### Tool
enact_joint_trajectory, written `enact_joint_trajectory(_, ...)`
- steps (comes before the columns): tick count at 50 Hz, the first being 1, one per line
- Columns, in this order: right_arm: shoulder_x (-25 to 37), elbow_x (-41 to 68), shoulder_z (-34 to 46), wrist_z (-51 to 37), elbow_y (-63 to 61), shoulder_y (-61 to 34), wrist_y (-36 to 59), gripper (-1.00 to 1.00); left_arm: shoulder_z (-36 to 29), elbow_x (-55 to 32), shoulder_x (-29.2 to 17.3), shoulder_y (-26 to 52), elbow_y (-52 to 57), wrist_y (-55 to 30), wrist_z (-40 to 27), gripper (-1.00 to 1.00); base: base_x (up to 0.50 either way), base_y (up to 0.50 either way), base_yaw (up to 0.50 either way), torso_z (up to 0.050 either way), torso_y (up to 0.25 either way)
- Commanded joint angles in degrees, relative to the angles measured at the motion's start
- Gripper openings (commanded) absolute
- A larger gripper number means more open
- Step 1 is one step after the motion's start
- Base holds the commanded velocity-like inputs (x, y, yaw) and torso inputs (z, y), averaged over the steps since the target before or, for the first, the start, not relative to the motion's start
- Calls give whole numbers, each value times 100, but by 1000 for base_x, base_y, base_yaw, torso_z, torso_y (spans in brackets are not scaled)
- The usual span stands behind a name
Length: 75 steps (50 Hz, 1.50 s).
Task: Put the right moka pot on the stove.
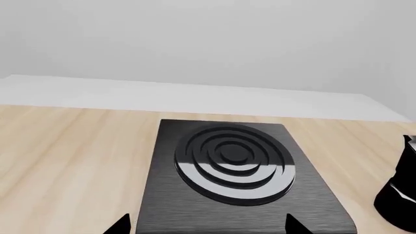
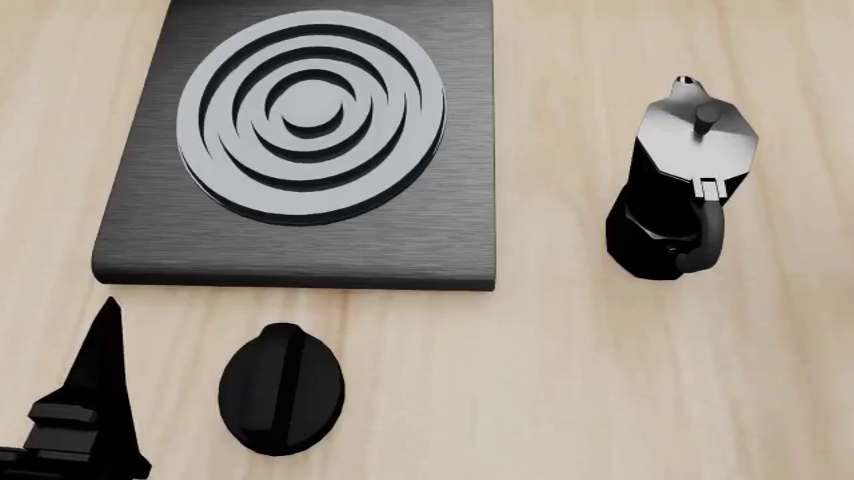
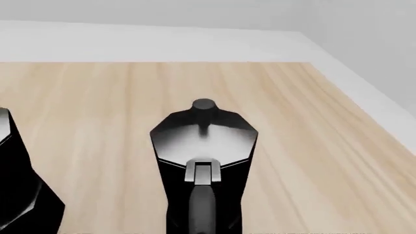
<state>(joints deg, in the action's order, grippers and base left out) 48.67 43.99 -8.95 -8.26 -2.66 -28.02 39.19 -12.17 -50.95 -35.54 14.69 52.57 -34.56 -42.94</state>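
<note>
The right moka pot [image 3: 204,146], glossy black with a grey-sheened knobbed lid, stands upright on the wooden table in the right wrist view, its handle towards the camera. No right gripper fingers show there. A look-alike pot [image 2: 674,180] stands to the right of the stove [image 2: 147,240], a dark-grey slab with a ringed silver burner [image 2: 314,115]. This pot also shows as the black pot [image 3: 16,190] and the black pot [image 1: 400,195] at the edges of the two wrist views. My left gripper [image 1: 208,226] is open at the stove's near edge, holding nothing.
A black oval knob [image 2: 280,390] lies on the table just in front of the stove. A pale wall and ledge [image 1: 195,95] run along the table's far side, and the table's right edge [image 3: 364,97] is close beyond the right moka pot.
</note>
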Motion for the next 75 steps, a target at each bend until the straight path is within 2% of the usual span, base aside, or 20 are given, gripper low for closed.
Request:
enact_joint_trajectory(1,224,233,-677,-300,-1013,631,224,-100,-22,8,-15,-4,-9,33,2,100,0,0,0,0,0)
enact_joint_trajectory(9,396,580,-1289,-505,-1760,1158,513,-100,-28,-8,-29,-2,-5,50,-7,100,0,0,0,0,0)
enact_joint_trajectory(11,582,850,-1407,-608,-1851,982,800,-100,-36,12,-28,-13,-15,65,1,100,0,0,0,0,0)
enact_joint_trajectory(21,479,984,-2174,-590,-2558,1842,836,-100,-60,9,-44,11,-21,53,-32,100,0,0,0,0,2)
enact_joint_trajectory(24,708,1465,-2497,-751,-2739,1728,1231,-100,-54,-32,-53,30,-10,39,-53,100,0,0,0,0,0)
enact_joint_trajectory(27,690,1607,-2709,-799,-2928,1850,1343,-100,-66,-7,-51,16,-23,63,-37,100,0,0,0,0,0)
enact_joint_trajectory(28,487,1332,-2760,-656,-3029,2158,1138,-100,-76,37,-46,-17,-38,98,-11,100,0,0,0,0,0)
enact_joint_trajectory(32,691,1919,-3070,-926,-3196,1982,1537,-100,-67,17,-54,-15,-42,111,-14,100,0,0,0,0,0)
enact_joint_trajectory(34,436,1587,-3126,-742,-3307,2323,1317,-100,-65,15,-55,-20,-43,121,-15,100,0,0,0,0,0)
enact_joint_trajectory(35,601,1891,-3193,-907,-3308,2158,1517,-100,-60,4,-59,-17,-41,121,-20,100,0,0,0,0,0)
enact_joint_trajectory(36,472,1742,-3213,-821,-3376,2312,1417,-100,-54,-21,-64,-10,-28,113,-35,100,0,0,0,0,10)
enact_joint_trajectory(41,665,2516,-3455,-1208,-3574,2094,1804,-100,-56,-18,-67,-27,-37,145,-21,100,0,0,0,0,0)
enact_joint_trajectory(43,372,2137,-3477,-973,-3724,2377,1574,-100,-67,-7,-69,-33,-37,154,-12,100,0,0,0,0,0)
enact_joint_trajectory(48,744,2960,-3509,-1551,-3820,1985,1897,-100,-51,-41,-90,-18,-12,162,-28,100,0,0,0,0,2)
enact_joint_trajectory(50,509,2677,-3573,-1351,-3999,2221,1780,-100,-64,9,-82,-61,-25,206,2,100,0,0,0,0,0)
enact_joint_trajectory(52,781,3221,-3617,-1724,-3982,1996,1939,-100,-75,4,-87,-42,-23,193,-4,100,0,0,0,0,0)
enact_joint_trajectory(65,873,4080,-4042,-2132,-4479,2084,2072,-100,-69,-70,-121,-21,-15,196,-33,100,0,0,0,0,1)
enact_joint_trajectory(66,571,3726,-4100,-1862,-4655,2277,2048,-100,-80,-50,-118,-31,-24,202,-28,100,0,0,0,0,0)
enact_joint_trajectory(68,352,3418,-4135,-1616,-4817,2451,2013,-100,-78,-56,-123,-29,-22,204,-35,100,0,0,0,0,0)
enact_joint_trajectory(75,307,3712,-4309,-1746,-5061,2550,2013,-100,-93,-71,-133,-10,-36,199,-44,100,0,0,0,0,1)
